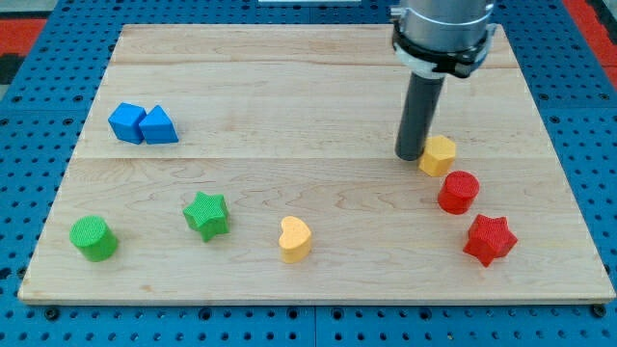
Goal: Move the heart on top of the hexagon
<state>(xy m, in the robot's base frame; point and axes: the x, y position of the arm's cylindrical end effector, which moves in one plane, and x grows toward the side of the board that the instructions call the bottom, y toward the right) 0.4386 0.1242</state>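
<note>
The yellow heart (294, 238) lies near the view's bottom, at the middle of the wooden board (289, 87). The yellow hexagon (439, 154) lies to the view's right of centre, well up and right of the heart. My tip (410, 156) stands right beside the hexagon's left side, touching it or nearly so. The tip is far from the heart.
A red cylinder (458, 191) sits just below the hexagon, and a red star (489, 239) below that. A green star (207, 214) and a green cylinder (93, 237) lie at the bottom left. Two blue blocks, a cube-like one (125, 122) and a triangle (159, 126), touch at upper left.
</note>
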